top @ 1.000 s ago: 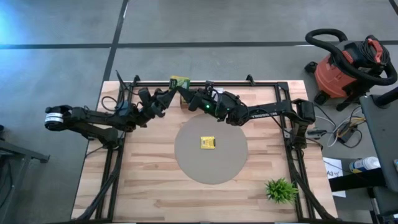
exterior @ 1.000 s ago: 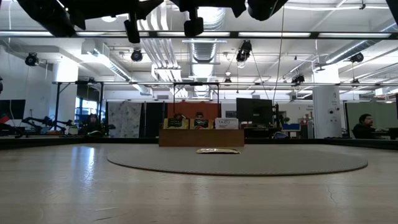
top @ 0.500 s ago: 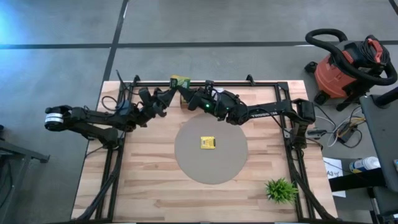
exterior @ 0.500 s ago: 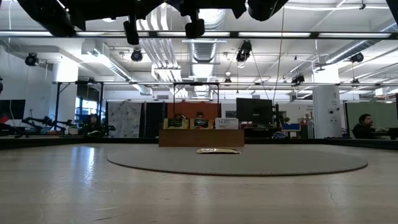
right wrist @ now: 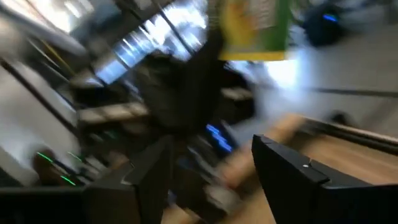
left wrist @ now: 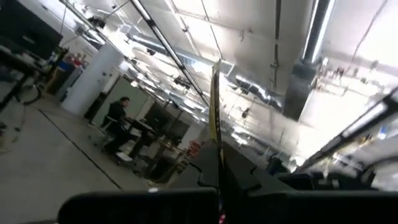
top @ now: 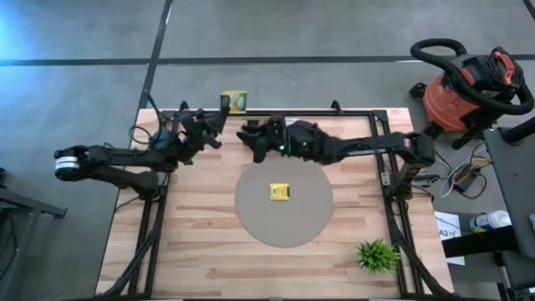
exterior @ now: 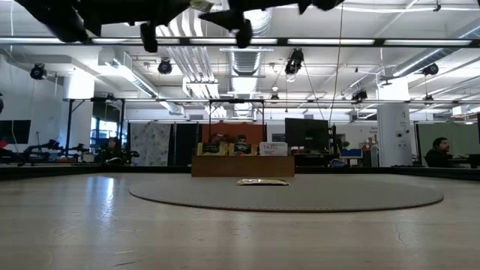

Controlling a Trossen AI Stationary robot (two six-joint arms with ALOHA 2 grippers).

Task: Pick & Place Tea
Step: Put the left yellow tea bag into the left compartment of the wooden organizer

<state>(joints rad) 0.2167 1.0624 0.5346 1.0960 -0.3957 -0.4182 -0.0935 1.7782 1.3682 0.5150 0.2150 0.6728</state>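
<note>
**Tea packet clamped in left tool at the tabletop's far edge**

High view: left tool (top: 224,109) is raised at the far edge of the tabletop (top: 201,242), its fingers clenched on a yellow-green tea packet (top: 235,101) that shows just past the far rail. Right tool (top: 249,136) sits close beside it over the wood, fingers spread and empty, a small gap between the two tools. A second yellow tea packet (top: 279,191) lies flat near the middle of the round grey mat (top: 313,221). A small green plant (top: 376,255) stands at the near right corner of the tabletop. A red shop vacuum (top: 464,92) stands on the floor beyond the right side.

Low view: both arms show only as dark shapes along the upper edge. The flat packet (exterior: 262,181) rests on the mat (exterior: 360,196), with a wooden tray (exterior: 241,164) of boxes behind it.

Left wrist view: the held packet (left wrist: 215,112) is seen edge-on as a thin yellow strip pinched between the dark fingers (left wrist: 239,180), with ceiling lights behind.

Right wrist view: the two fingers (right wrist: 298,186) stand apart with nothing between them; the green and yellow packet (right wrist: 252,28) shows beyond, blurred.
</note>
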